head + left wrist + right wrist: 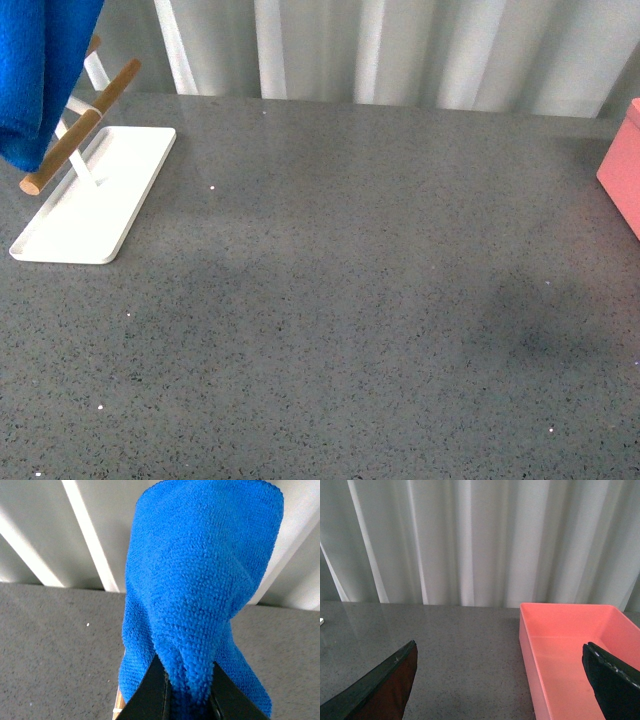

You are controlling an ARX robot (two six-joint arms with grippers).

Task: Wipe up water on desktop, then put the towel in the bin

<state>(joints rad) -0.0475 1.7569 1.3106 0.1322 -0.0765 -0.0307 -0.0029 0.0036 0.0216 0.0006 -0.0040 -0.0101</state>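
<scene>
Hanging at ten o'clock in the front view, the towel (40,70) was pinched in the left gripper (189,682), its long axis vertical above the white tray (95,215). The bare desktop (330,300) lay toward five o'clock from it; no water was clearly discernible. The bin (622,165) sat at three o'clock, nearer the right gripper (499,652), whose fingers stood apart, empty.
</scene>
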